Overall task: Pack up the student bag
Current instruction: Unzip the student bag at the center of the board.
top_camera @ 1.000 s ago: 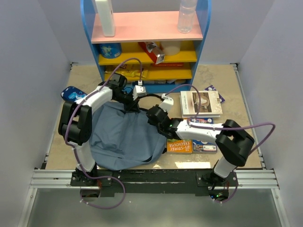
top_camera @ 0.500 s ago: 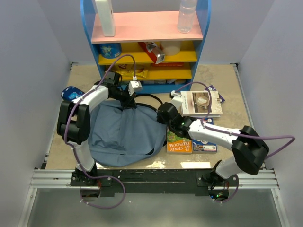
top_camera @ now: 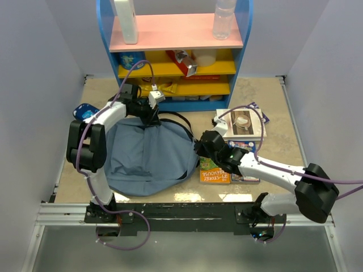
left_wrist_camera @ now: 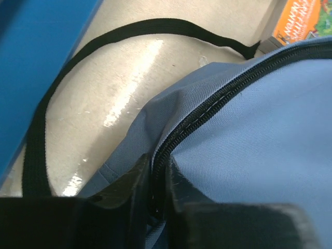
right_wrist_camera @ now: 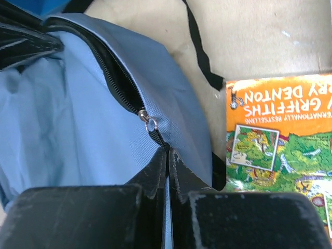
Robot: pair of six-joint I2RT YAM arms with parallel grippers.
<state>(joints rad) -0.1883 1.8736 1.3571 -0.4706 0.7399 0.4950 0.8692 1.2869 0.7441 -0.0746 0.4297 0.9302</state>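
Observation:
The student bag (top_camera: 147,158), slate-blue fabric with black straps, lies flat on the table's left half. My left gripper (top_camera: 148,115) is at its far edge. In the left wrist view that gripper (left_wrist_camera: 157,166) is slightly open around the bag's fabric (left_wrist_camera: 270,135), with the black zipper line (left_wrist_camera: 207,111) running into the jaws. My right gripper (top_camera: 200,148) is at the bag's right edge. In the right wrist view it (right_wrist_camera: 168,151) is shut on the black zipper pull (right_wrist_camera: 157,136), which hangs from a small metal ring (right_wrist_camera: 150,124).
A blue shelf unit (top_camera: 176,51) with a bottle (top_camera: 224,20) and snacks stands at the back. An orange book (top_camera: 214,174) and a white book (top_camera: 241,124) lie right of the bag. A small bright-blue pouch (top_camera: 85,111) sits at the far left. A loose black strap (left_wrist_camera: 41,119) loops over the table.
My right gripper has drawn the zipper pull to the right along the bag's edge. My left gripper has shifted back and left with the bag's far edge, stretching the bag.

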